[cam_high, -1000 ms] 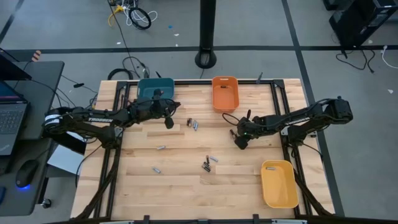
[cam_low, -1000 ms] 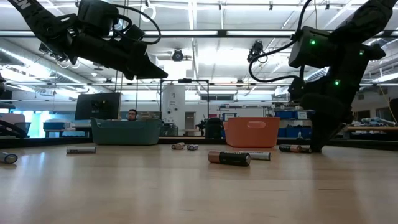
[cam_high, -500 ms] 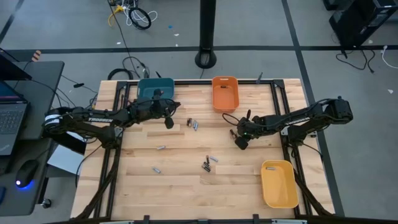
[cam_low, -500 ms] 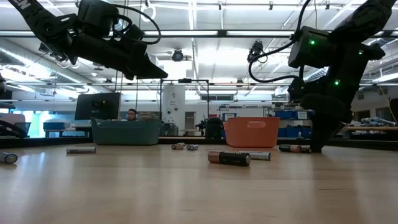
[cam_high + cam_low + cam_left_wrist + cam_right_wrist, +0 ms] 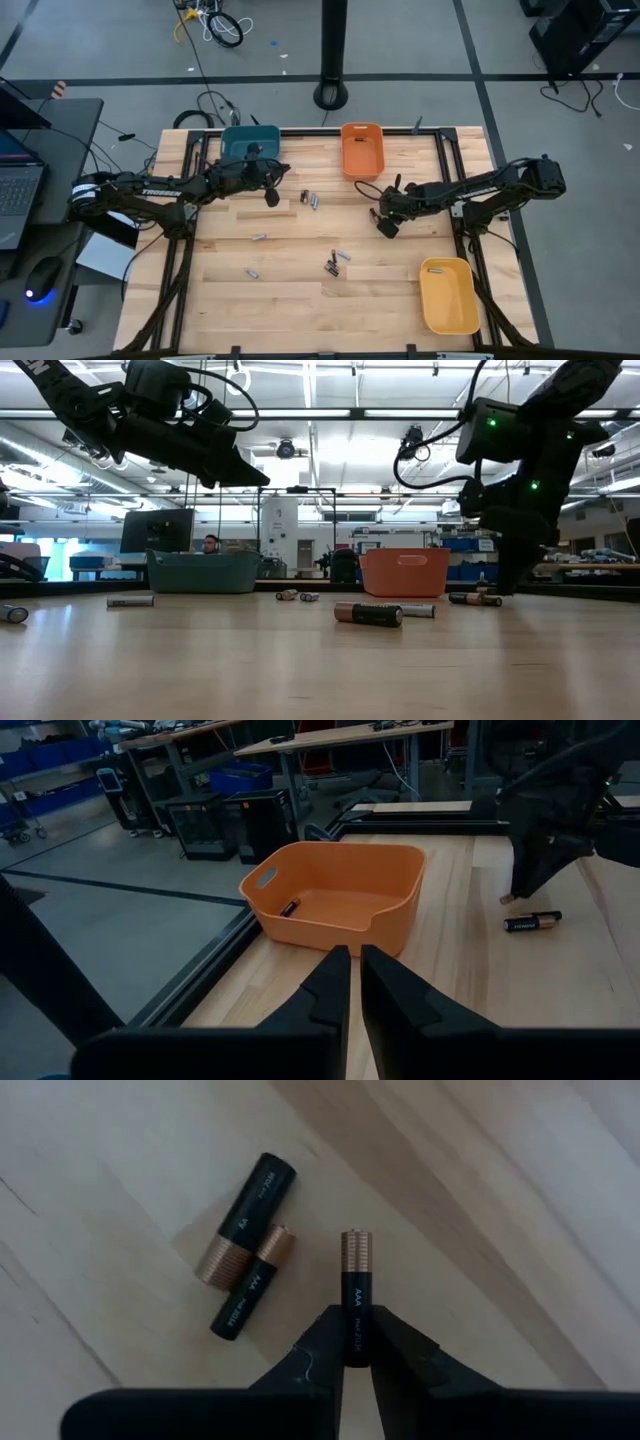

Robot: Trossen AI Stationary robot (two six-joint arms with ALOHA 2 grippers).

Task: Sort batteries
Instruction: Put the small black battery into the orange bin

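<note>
Since the earlier frame the right hand (image 5: 356, 1342) had lifted slightly, clamped on an AAA battery (image 5: 355, 1295). Advised: keep grip firm toward the orange bin (image 5: 362, 149). Left hand (image 5: 347, 982) nearly shut, empty.

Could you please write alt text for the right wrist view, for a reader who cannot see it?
The right gripper holds a slim AAA battery between its dark fingers, copper end pointing away, above a light wooden table. Beside it on the wood lie two more black-and-copper batteries side by side, touching: a thicker one and a thinner one.
</note>
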